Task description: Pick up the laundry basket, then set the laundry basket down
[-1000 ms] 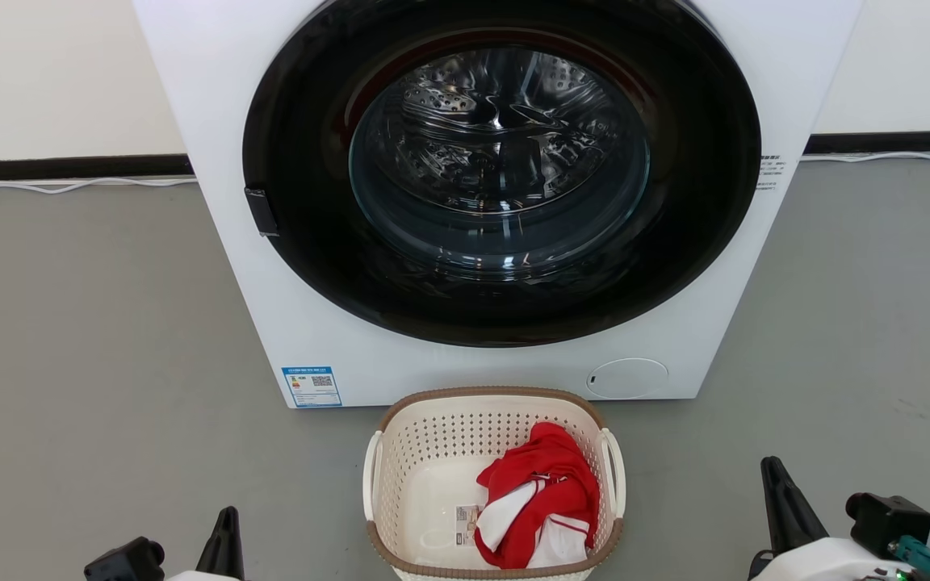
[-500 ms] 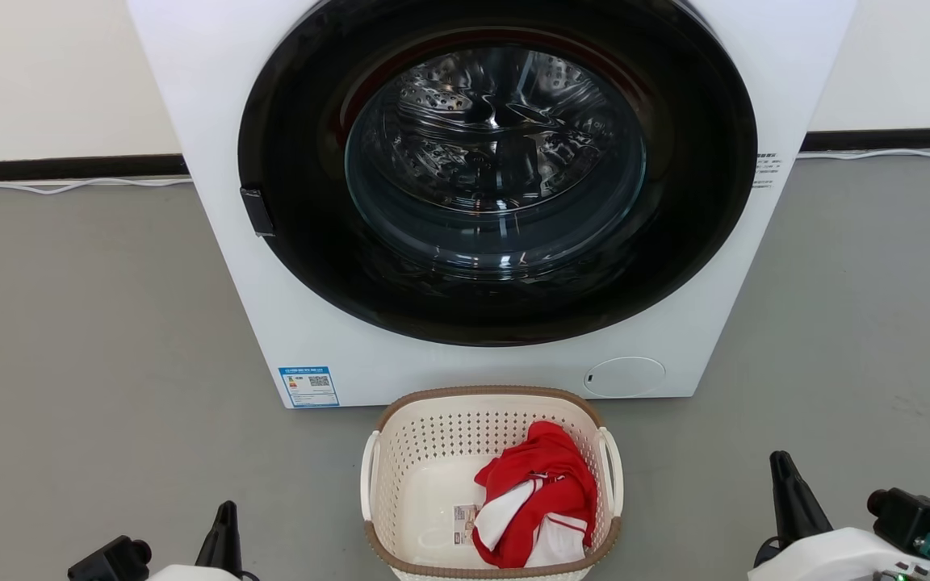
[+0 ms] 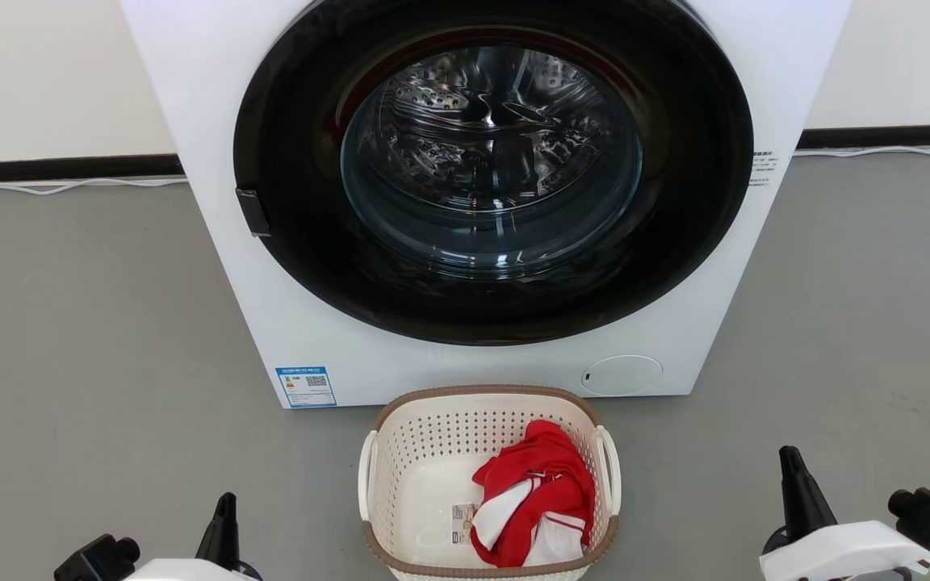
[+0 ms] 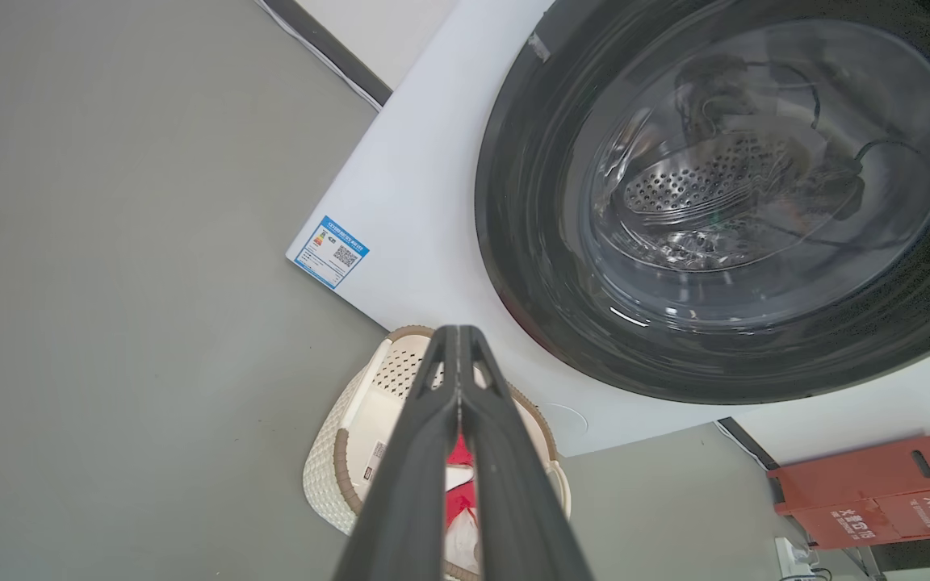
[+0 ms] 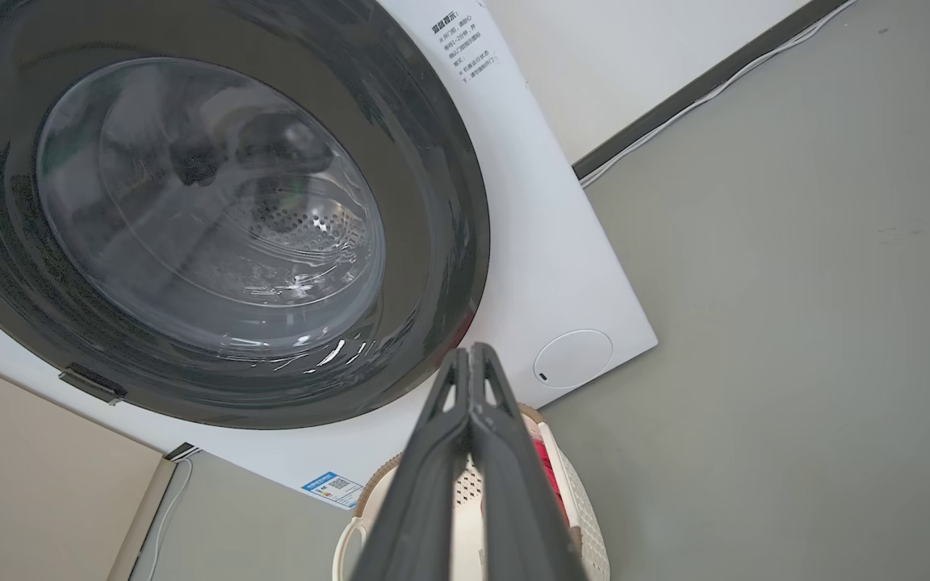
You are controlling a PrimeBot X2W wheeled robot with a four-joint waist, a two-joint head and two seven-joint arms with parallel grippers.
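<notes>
1. The left gripper point(image 3: 226, 508) is clenched on nothing. In the left wrist view its 2 dark fingers point(image 4: 421, 484) lie pressed together right up to the tips.
2. The right gripper point(image 3: 790, 460) is also clenched and empty. Its 2 fingers point(image 5: 505, 492) meet at the tip in the right wrist view.
3. The laundry basket point(image 3: 433, 452) stands upright on the grey floor point(image 3: 94, 323) between the 2 grippers. It is to the right of the left gripper and to the left of the right gripper, apart from both and touched by neither.
4. The basket's 2 white side handles face outward, the left handle point(image 3: 364, 476) toward the left gripper and the right handle point(image 3: 613, 472) toward the right gripper.
5. A red and white garment point(image 3: 542, 484) lies bunched inside the basket, on the side nearer the right gripper. A small label point(image 3: 461, 524) sits on the basket bottom just beside it, toward the left gripper.
6. Ahead of both grippers, beyond the basket, stands a white washing machine point(image 3: 312, 347). The steel drum shows through the glass of its round dark door point(image 3: 489, 153). The basket's far rim is near the machine's base.
7. A blue sticker point(image 3: 306, 386) marks the machine's lower corner on the left gripper's side. A round white cover point(image 3: 622, 375) sits at the lower corner on the right gripper's side.
8. In the left wrist view an orange-red box point(image 4: 877, 488) stands past the machine, to the right of the fingers.
</notes>
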